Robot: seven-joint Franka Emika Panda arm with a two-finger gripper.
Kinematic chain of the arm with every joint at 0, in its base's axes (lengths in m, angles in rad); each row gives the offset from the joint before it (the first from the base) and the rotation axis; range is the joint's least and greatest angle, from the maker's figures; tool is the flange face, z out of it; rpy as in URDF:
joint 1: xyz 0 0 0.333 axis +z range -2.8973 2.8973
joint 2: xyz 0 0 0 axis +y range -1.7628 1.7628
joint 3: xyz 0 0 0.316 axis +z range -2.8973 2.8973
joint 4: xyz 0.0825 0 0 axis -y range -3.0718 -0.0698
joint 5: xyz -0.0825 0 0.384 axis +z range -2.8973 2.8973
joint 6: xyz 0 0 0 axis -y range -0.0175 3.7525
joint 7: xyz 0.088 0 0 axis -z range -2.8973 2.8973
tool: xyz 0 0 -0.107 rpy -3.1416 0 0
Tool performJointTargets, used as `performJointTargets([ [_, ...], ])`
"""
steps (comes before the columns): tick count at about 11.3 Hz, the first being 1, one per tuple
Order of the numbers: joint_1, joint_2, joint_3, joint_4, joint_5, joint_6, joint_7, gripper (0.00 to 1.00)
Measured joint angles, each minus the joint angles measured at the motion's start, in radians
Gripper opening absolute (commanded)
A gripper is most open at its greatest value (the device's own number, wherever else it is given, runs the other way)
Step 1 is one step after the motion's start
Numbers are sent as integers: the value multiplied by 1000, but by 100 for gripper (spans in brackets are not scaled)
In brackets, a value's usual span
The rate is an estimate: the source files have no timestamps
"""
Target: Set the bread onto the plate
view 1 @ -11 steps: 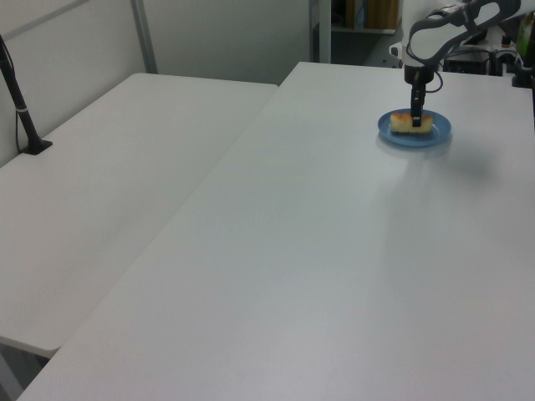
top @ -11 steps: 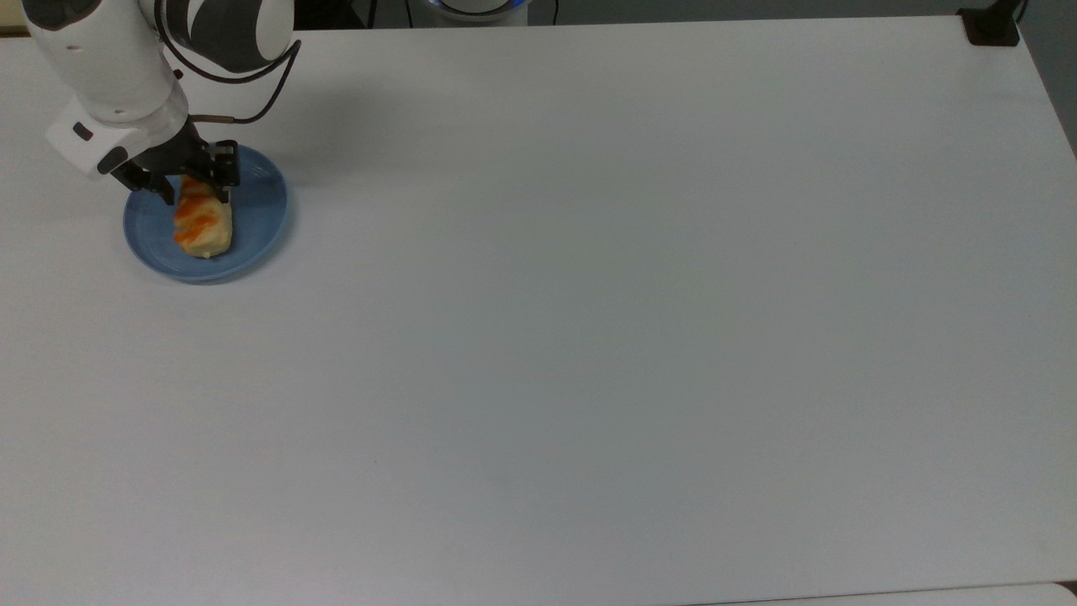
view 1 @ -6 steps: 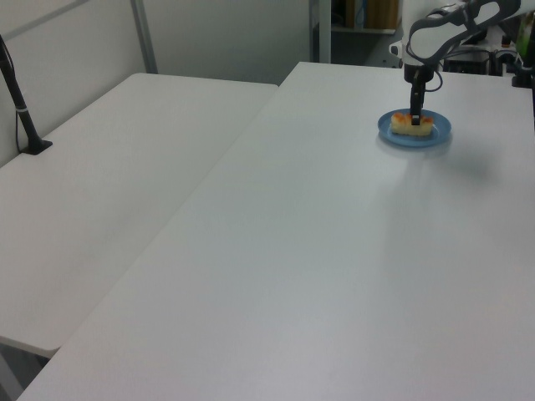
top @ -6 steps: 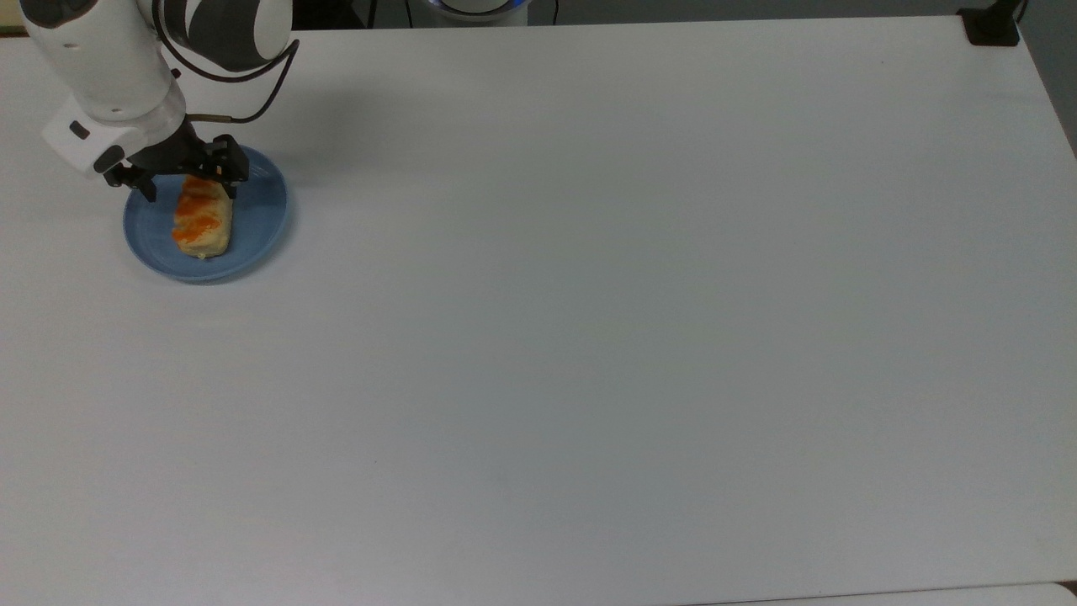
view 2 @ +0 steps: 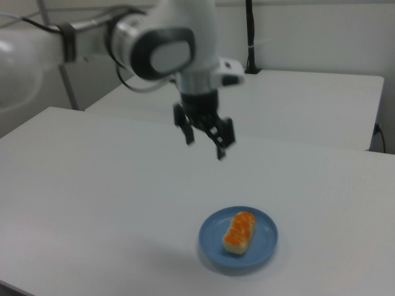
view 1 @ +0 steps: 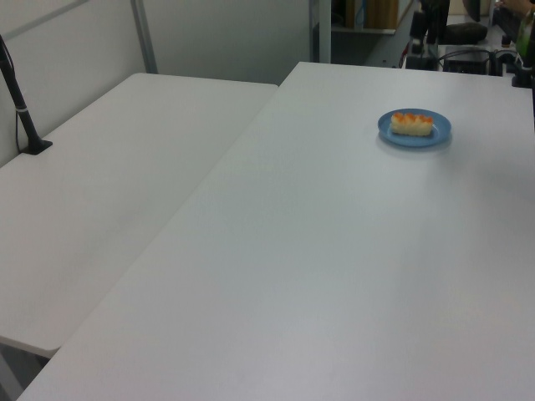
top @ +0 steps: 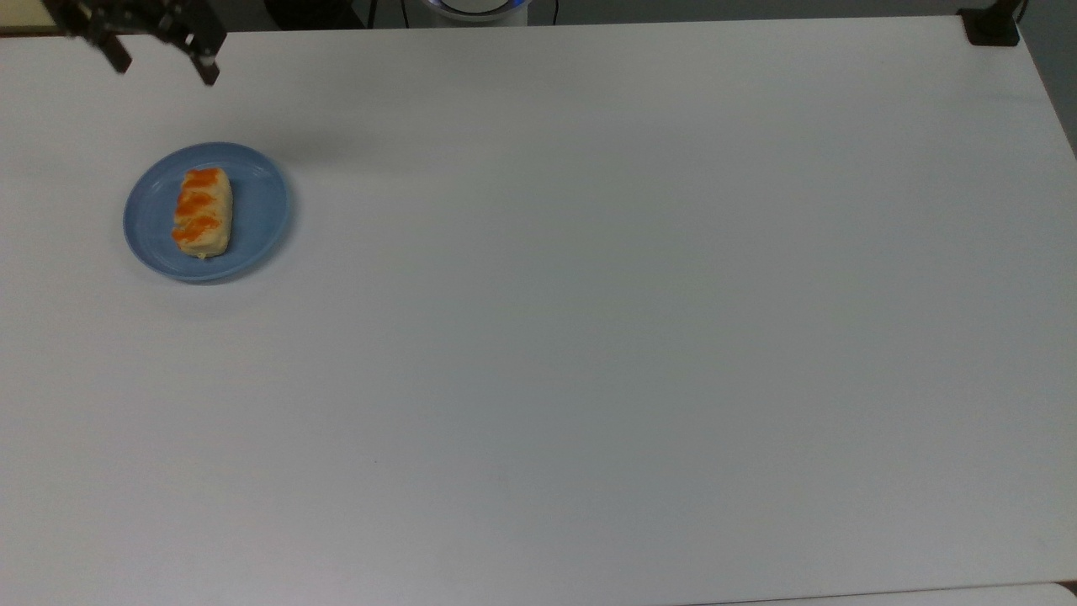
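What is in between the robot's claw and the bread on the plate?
Nothing. In the right view the open gripper hangs in the air above the bread, which lies on the plate; only bare white table shows between them.

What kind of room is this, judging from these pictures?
Probably a robotics lab or test room. Plain white tables stand side by side, a black camera post is fixed to one, and a robot arm's open hand hangs above a staged blue plate holding a bread.

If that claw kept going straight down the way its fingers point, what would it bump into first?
Probably the bread or the plate under it. The open gripper hangs pointing down, well above and apparently over the plate holding the bread, though depth is hard to judge.
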Motion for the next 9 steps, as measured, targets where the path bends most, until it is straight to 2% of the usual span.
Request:
performJointTargets([
  [2, 68, -62, 2, 12, 11, -30, 188, 100],
  [4, 143, -109, -1, 13, 11, -57, 259, 100],
  [7, 207, -139, -24, 13, 11, -90, 265, 100],
  [9, 218, -134, -24, 10, 6, -90, 180, 100],
])
